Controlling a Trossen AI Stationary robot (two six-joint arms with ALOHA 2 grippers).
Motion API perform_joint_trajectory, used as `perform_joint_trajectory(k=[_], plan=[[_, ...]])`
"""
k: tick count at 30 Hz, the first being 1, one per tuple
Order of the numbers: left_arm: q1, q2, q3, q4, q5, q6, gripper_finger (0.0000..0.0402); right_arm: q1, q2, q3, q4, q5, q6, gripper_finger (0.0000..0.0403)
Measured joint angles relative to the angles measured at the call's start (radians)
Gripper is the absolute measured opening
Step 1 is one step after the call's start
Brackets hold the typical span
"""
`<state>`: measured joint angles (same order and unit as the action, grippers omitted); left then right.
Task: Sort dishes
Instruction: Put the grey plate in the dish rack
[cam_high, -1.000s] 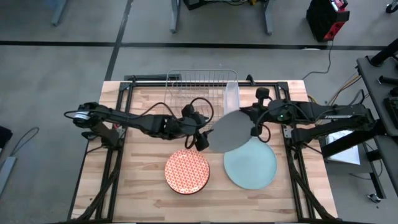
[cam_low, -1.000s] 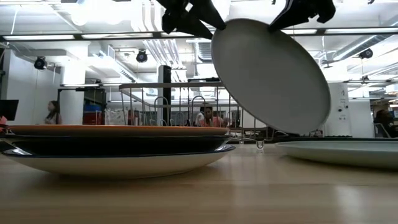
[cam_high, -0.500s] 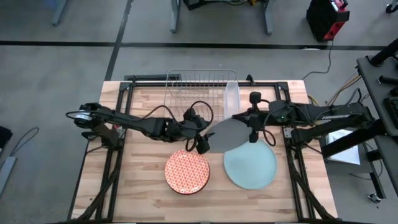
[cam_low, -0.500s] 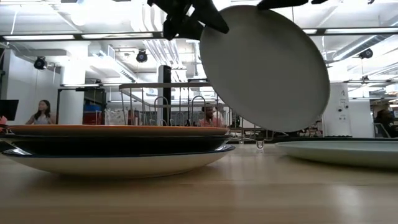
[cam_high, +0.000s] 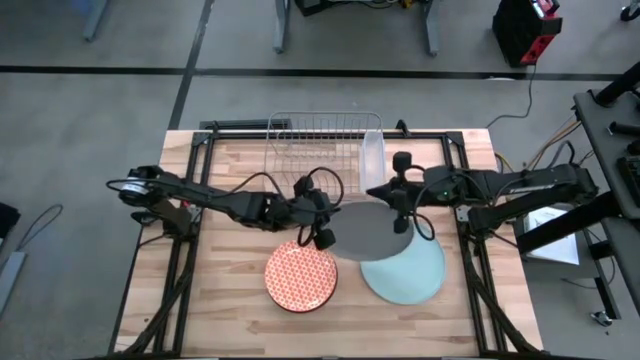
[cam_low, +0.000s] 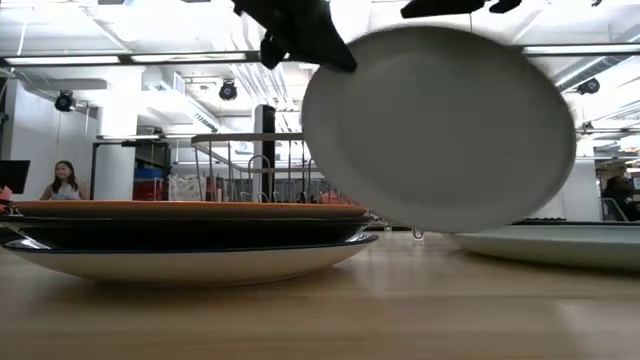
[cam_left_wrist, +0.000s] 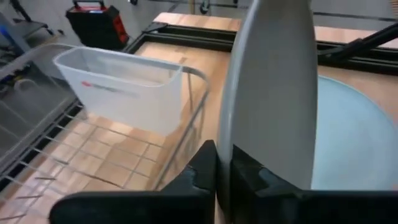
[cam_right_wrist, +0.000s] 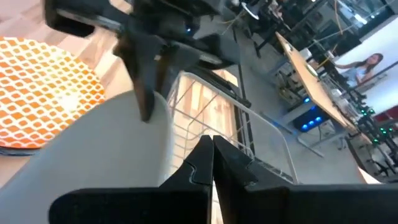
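One gripper pinching one grey plate (cam_high: 372, 228) aloft.
Left gripper (cam_high: 325, 237) clamps the rim, right gripper (cam_high: 399, 218) shut and clear of the plate; rack (cam_high: 322, 140) empty; orange stack (cam_high: 301, 275) and blue plate (cam_high: 405, 268) unsorted.

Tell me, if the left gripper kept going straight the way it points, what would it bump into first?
Judging from above, the left gripper points toward the right arm, clamped on the grey plate. Carried straight on, the plate would probably meet the right gripper at its far edge first, though depth is uncertain.
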<state>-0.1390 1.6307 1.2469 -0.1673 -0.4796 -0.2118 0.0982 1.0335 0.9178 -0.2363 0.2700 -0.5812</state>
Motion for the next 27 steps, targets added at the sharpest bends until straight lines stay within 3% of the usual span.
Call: perform_joint_trajectory(k=[4,7,15,23,27], plan=[[0.003,-0.021,0.000,-0.010,-0.014,0.003,0.0004,0.001,-0.031,0.041,-0.005,0.112,0.045,0.0001],[-0.003,-0.057,0.000,-0.023,-0.037,0.002,0.0003,0.000,-0.063,0.088,-0.072,0.138,0.073,0.0001],[-0.062,-0.219,0.000,-0.174,-0.327,-0.014,0.0001,-0.001,-0.150,0.176,-0.257,0.139,0.238,0.0006],[-0.076,-0.360,0.000,-0.246,-0.546,0.014,0.0001,-0.071,-0.128,0.209,-0.328,0.120,0.365,0.0105],[-0.077,-0.395,0.000,-0.255,-0.585,0.071,0.0001,-0.158,-0.082,0.214,-0.291,0.095,0.364,0.0167]])
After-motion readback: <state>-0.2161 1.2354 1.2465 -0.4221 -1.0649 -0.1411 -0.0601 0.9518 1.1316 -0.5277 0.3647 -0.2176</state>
